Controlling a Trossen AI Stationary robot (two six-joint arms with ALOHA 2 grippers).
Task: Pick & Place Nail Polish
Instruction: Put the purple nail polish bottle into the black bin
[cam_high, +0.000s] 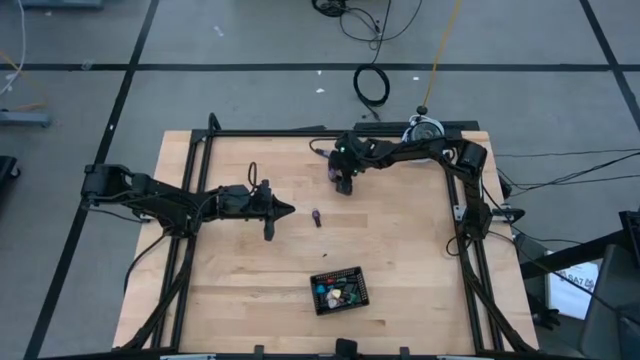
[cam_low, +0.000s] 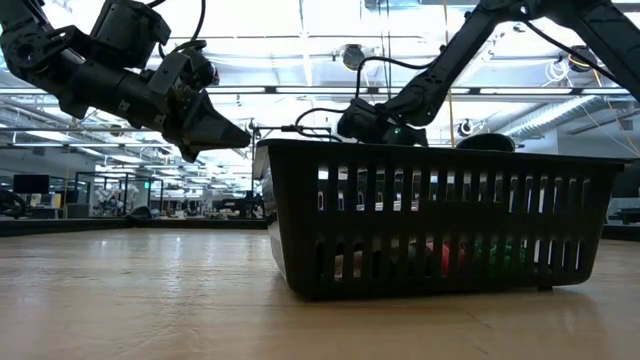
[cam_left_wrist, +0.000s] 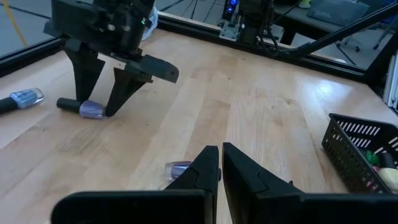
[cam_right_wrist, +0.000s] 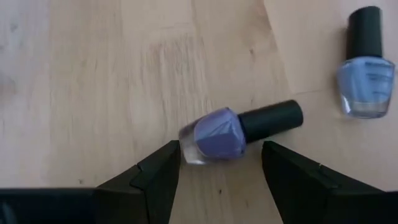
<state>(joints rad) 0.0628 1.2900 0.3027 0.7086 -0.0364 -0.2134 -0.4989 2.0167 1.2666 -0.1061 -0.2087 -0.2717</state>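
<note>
My right gripper (cam_high: 345, 184) is open, pointing down at the table's far middle. Its fingers stand on either side of a purple nail polish bottle (cam_right_wrist: 214, 135) that lies on its side, dark cap (cam_right_wrist: 271, 118) outward; I see no clear touch. A blue bottle (cam_right_wrist: 365, 78) lies beside it on its side. My left gripper (cam_high: 281, 209) is shut and empty, raised above the table's middle (cam_low: 228, 134). Another purple bottle (cam_high: 316, 217) lies on the wood just in front of it, and also shows in the left wrist view (cam_left_wrist: 176, 168). Several bottles lie in the black basket (cam_high: 340, 291).
The black slotted basket (cam_low: 440, 215) stands near the table's front edge, right of centre. Black frame rails (cam_high: 200, 200) run along the table's left, right and far sides. Bare wood lies between the two grippers and the basket.
</note>
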